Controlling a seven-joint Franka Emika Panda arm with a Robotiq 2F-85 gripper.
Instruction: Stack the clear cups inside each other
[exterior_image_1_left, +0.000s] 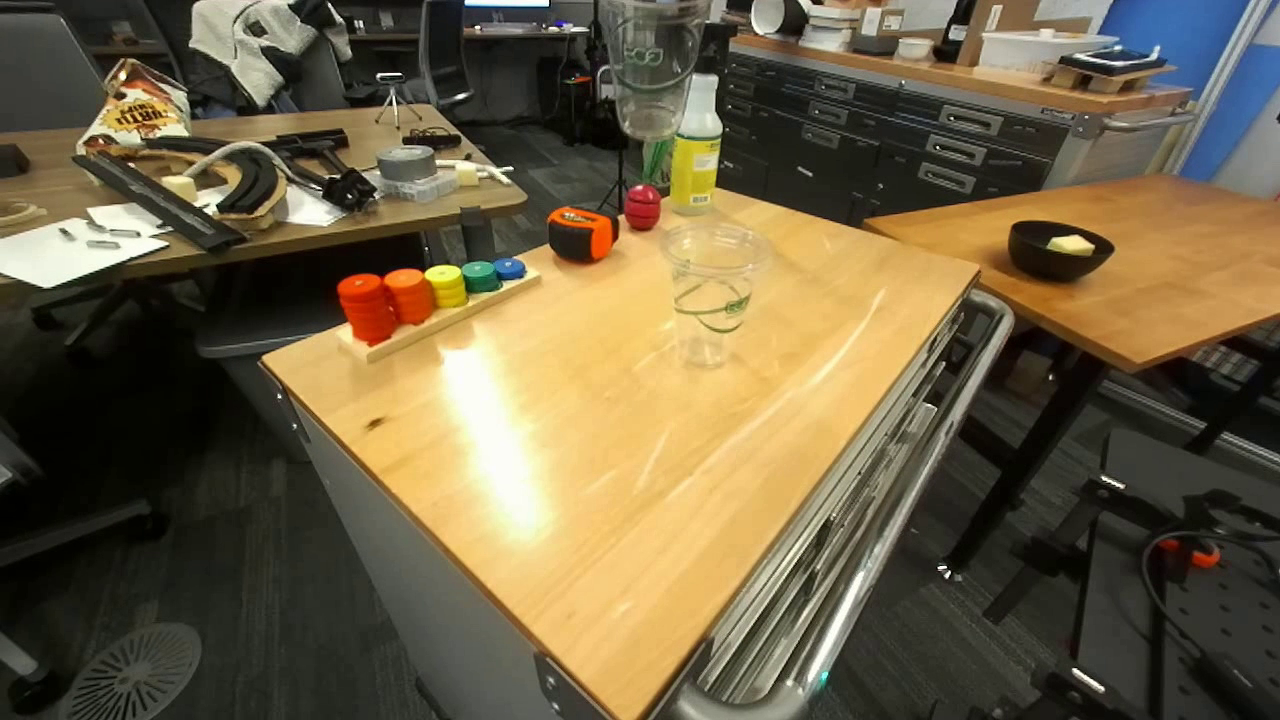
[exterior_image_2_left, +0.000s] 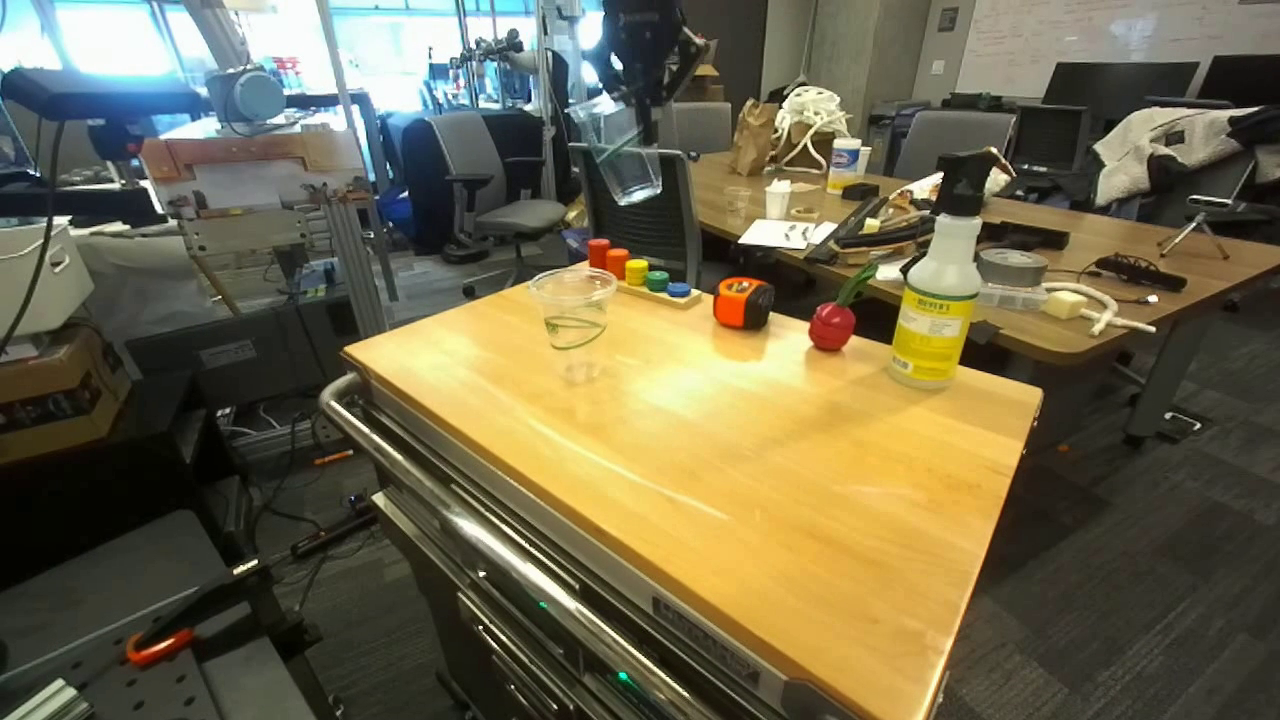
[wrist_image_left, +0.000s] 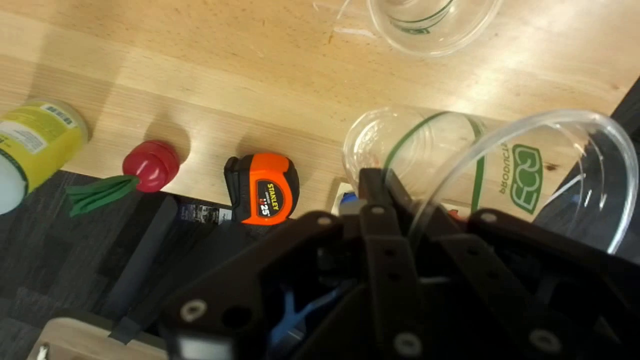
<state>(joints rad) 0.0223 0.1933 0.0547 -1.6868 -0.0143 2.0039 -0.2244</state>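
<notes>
Nesting: aloft, tilted, not yet seated

One standing cup (exterior_image_1_left: 712, 300): colourless, see-through, tapered plastic, green-printed. Upright, mouth up, on the flat light-wood cart top (exterior_image_1_left: 600, 470). Likely receiver; probably light and easily tipped, so best left unbumped.

One held cup (exterior_image_2_left: 618, 160), tilted in an exterior view: colourless, see-through, tapered plastic, green-printed. Higher than the standing cup, off to its side, not touching. Not lined up for nesting.

One black two-fingered gripper (wrist_image_left: 384, 180): above the level of the standing cup. Fingers drawn together, apparently with only the held cup's thin wall between, tips reaching below its rim.

Handling, as judged: right the tilt first, well above the standing cup. Then centre narrow base over wide mouth; lower slowly and straight. Watch for the outer finger catching the lower rim: part the fingers slightly just short of full depth, allow a small drop, withdraw straight up.

One boxy orange-and-black tape measure (exterior_image_1_left: 583, 234): across the top from the standing cup, well apart.

One round red toy with green leaves (exterior_image_2_left: 832, 326): farther from the standing cup.

One translucent spray bottle (exterior_image_2_left: 932, 305), yellow-labelled: farthest of these three from the standing cup; tall, so worth a wide berth.
</notes>
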